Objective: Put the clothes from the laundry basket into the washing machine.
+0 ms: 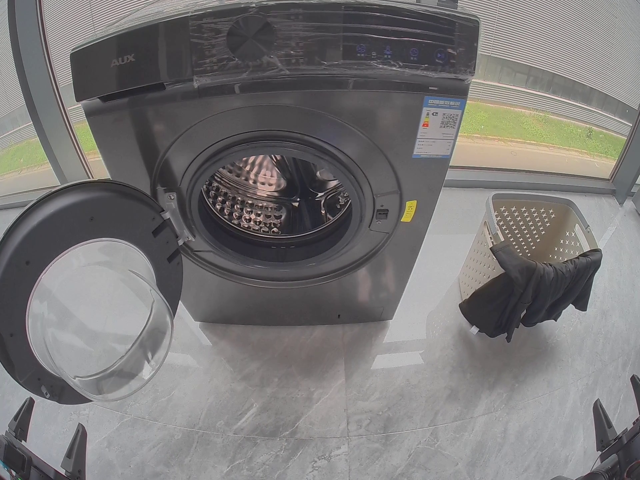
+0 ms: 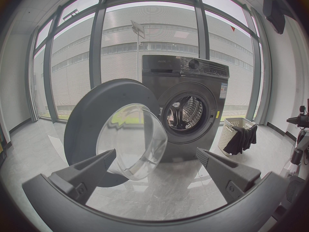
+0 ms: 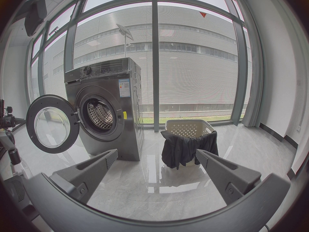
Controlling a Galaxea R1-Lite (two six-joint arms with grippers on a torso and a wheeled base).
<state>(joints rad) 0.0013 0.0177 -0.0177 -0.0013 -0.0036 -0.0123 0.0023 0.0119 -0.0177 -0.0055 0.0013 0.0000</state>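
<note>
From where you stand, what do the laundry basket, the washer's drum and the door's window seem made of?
Laundry basket: likely cream plastic, matt, its walls moulded with small cut-out holes.
Drum: probably stainless steel, shiny, with embossed bumps catching light.
Door window: clear glass or plastic, a glossy bowl showing the floor through it.

One washing machine (image 1: 400, 135), one door (image 1: 87, 288), one laundry basket (image 1: 540, 201), one dark garment (image 1: 527, 291).

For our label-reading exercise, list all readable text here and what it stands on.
On the washing machine, top left: a brand logo, no other words.
Its blue-white label: print too small to read.
Its yellow sticker: too small.
Its control icons: blurred.
</note>
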